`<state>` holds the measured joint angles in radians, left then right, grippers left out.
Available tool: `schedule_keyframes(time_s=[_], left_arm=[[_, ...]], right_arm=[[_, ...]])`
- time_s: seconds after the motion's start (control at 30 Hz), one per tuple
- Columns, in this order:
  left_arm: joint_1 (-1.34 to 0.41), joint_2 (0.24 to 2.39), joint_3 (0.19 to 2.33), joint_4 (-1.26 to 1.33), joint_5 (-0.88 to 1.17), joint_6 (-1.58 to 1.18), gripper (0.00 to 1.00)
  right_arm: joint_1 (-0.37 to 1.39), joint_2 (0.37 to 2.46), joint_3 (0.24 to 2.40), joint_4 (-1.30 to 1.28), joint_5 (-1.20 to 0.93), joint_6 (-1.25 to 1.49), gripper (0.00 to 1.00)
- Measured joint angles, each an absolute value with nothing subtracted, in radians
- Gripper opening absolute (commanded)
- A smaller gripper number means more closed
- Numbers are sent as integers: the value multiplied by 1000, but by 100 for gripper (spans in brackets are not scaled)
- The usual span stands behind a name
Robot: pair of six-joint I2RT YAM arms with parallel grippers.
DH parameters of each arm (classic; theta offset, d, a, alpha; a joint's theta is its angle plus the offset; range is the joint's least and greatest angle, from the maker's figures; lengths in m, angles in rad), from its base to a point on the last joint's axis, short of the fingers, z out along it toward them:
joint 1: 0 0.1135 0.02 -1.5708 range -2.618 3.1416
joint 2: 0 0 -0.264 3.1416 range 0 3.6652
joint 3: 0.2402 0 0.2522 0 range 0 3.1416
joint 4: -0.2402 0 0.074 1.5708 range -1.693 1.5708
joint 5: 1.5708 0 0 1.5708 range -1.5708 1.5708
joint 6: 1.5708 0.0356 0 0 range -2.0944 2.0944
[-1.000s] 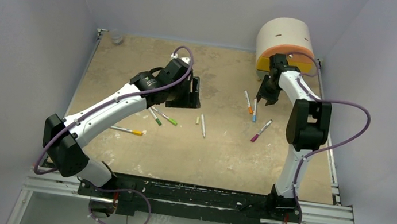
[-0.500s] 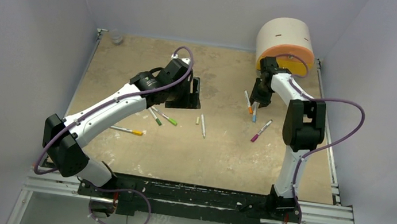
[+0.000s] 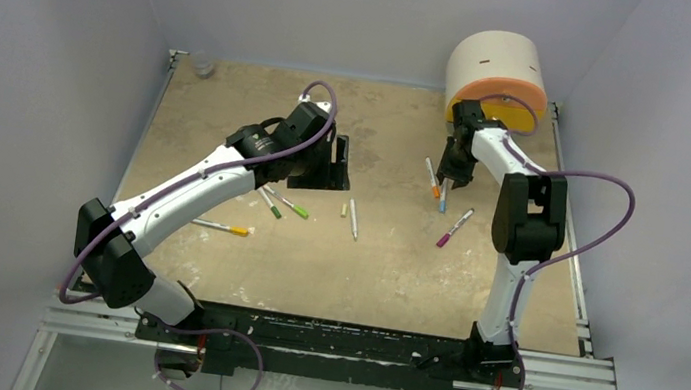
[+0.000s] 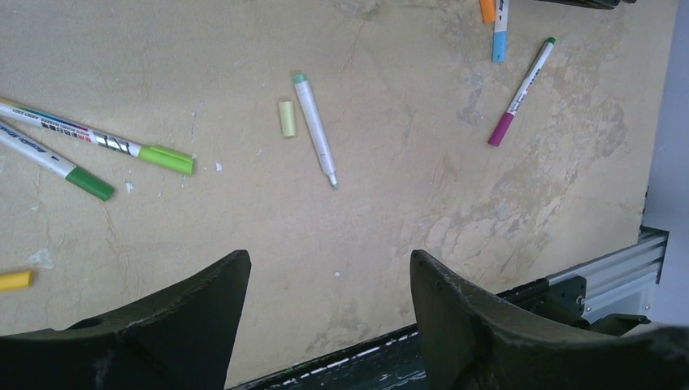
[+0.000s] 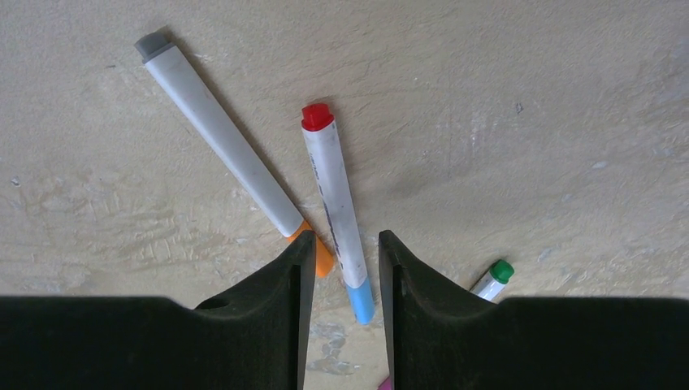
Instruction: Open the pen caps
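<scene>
Right wrist view: the blue-capped pen (image 5: 331, 187) lies on the table (image 5: 528, 122) between the fingers of the right gripper (image 5: 344, 240), with its blue cap (image 5: 361, 302) nearest the palm. The jaws straddle it, narrowly apart, clamping nothing. The left gripper (image 4: 325, 268) gapes wide, empty.

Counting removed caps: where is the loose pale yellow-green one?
Left wrist view, upper middle: the loose cap lies just left of the uncapped pen, not touching it.

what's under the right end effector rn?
Under the right end effector, a blue-capped pen lies between its parted fingers, an orange-capped pen beside it. One finger covers part of the orange cap.
</scene>
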<state>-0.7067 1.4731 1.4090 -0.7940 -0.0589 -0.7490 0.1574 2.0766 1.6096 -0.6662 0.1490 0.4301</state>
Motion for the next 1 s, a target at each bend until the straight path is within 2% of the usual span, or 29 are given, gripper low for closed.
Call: schedule_keyframes(time_s=[0.47, 0.5, 0.57, 0.63, 1.0], left_arm=[[-707, 1473, 1409, -794, -56, -749, 70], [-707, 1473, 1409, -794, -56, -749, 70], [-707, 1473, 1409, -794, -55, -749, 70], [-707, 1473, 1408, -794, -56, -749, 71], [-707, 1459, 1395, -791, -32, -748, 71]], right_arm=[[193, 2075, 1536, -641, 192, 426, 32], [197, 2075, 1536, -638, 194, 426, 30], [203, 2075, 1533, -634, 194, 425, 18], [204, 2074, 1531, -627, 192, 425, 13], [205, 2007, 1492, -652, 167, 420, 3]])
